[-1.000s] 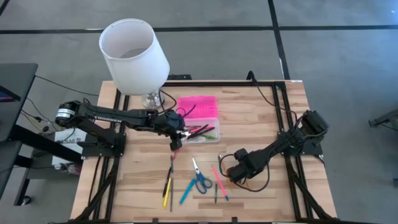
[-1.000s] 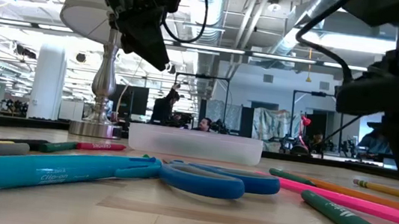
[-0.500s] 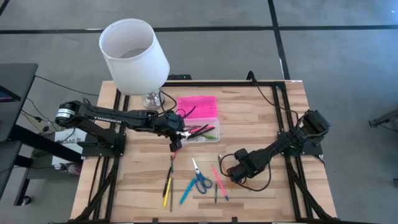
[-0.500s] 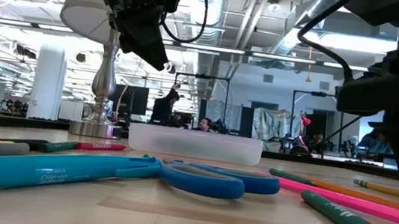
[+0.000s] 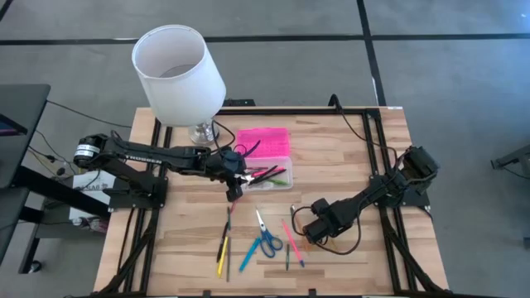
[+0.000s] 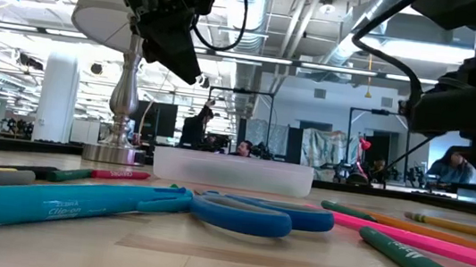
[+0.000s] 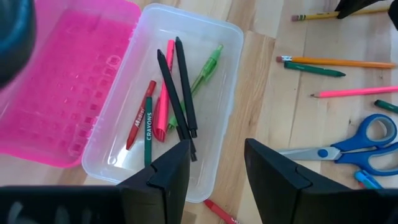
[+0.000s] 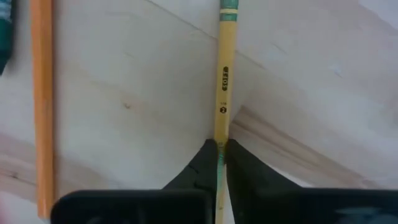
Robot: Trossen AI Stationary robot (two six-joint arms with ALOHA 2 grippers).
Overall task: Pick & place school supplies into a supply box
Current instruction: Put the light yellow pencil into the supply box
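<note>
Lamp (image 5: pixel 177 70): white shade on a metal stem, standing at the table's far left corner, beside the supply box; its base also shows in the low view behind the box.

Table (image 5: pixel 348 149): pale wood planks, dark frame rails along both sides.

Supply box (image 5: pixel 267 174): clear tray with its pink ribbed lid (image 5: pixel 263 141) folded open on the far side. Contents, per the left wrist view: two black pens, a pink pen, a green pen, a red crayon and a green crayon.

Loose supplies, on bare wood nearer than the box: blue-handled scissors (image 5: pixel 265 237) at centre; a blue pen (image 5: pixel 248 256) beside them; yellow and dark pens (image 5: pixel 222 250) to the left; a red crayon (image 5: pixel 231 212) just below the left gripper; a pink pencil (image 5: pixel 289 233), a green pen and an orange pencil towards the right gripper.

Left gripper (image 5: pixel 235 184): poised above the box's left end, fingers spread, nothing between them; the box contents lie directly under its camera.

Right gripper (image 8: pixel 219 152): low at the table, right of the scissors and well apart from the box. Fingers pressed together on a yellow pencil (image 8: pixel 222 68), which runs straight out from between the fingertips. An orange pencil (image 8: pixel 42 106) lies parallel, apart from the fingers.

People: figures in the room beyond the table, in the low view.
</note>
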